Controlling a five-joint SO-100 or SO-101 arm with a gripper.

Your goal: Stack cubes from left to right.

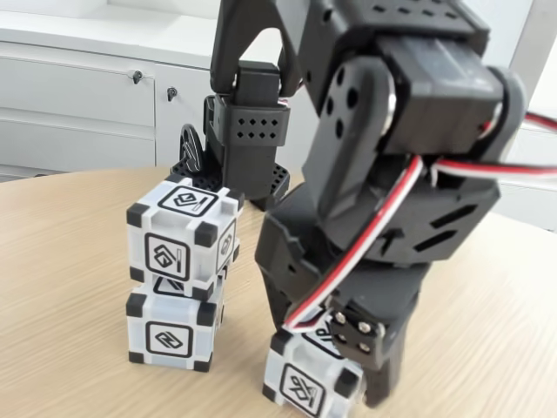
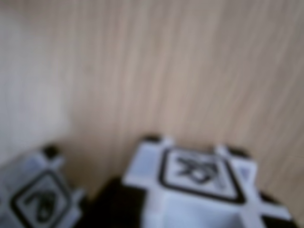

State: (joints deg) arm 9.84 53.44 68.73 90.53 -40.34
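While two cubes stand stacked on the wooden table [image 1: 70,287] in the fixed view, upper cube [image 1: 185,237] skewed atop lower cube [image 1: 171,333], the third cube [image 1: 306,383] sits just right of them; the gripper [image 1: 370,370] is down at it. Whether its jaws clasp that cube cannot be told; the blurred wrist view shows the cube [image 2: 199,185] close below.

Close, blurred view of two cubes on the table [image 2: 190,71].
One cube [image 2: 199,185] lies at lower centre; another cube [image 2: 35,197] sits at lower left, apart from it.
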